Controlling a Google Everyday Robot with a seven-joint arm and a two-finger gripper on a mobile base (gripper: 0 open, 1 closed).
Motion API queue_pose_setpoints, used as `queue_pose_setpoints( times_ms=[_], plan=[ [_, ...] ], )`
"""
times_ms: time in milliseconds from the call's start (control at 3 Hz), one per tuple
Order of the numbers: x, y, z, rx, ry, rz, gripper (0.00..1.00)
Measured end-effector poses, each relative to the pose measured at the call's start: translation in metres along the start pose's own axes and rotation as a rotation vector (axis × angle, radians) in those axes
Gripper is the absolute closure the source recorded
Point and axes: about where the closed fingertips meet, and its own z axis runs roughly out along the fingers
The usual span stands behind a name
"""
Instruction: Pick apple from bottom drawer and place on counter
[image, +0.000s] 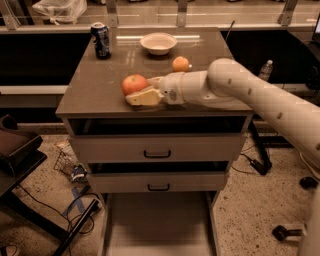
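Observation:
The red apple (134, 83) is held between the pale fingers of my gripper (140, 90), low over the middle of the grey-brown counter (95, 87). The arm reaches in from the right across the counter. The gripper is shut on the apple; one finger lies in front of it and one behind. The bottom drawer (157, 225) is pulled out below, and the part of its pale floor in view is bare.
On the counter stand a blue soda can (101, 40) at the back left, a white bowl (158, 43) at the back middle, and an orange fruit (180, 64) just behind the arm. The two upper drawers (157, 149) are partly open. Cables and clutter lie on the floor at left.

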Motion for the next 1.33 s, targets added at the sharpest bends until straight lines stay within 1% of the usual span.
queue_pose_setpoints(
  times_ms=[333,667,1000,1333],
  plan=[
    [0.0013,0.0003,0.0099,-0.010,0.000,0.002,0.85],
    [0.0009,0.0022,0.0130,-0.016,0.000,0.001,0.61],
    [0.0005,0.0045,0.0164,-0.022,0.000,0.001,0.31],
    [0.0003,0.0058,0.0183,-0.026,0.001,0.000,0.07]
  ],
)
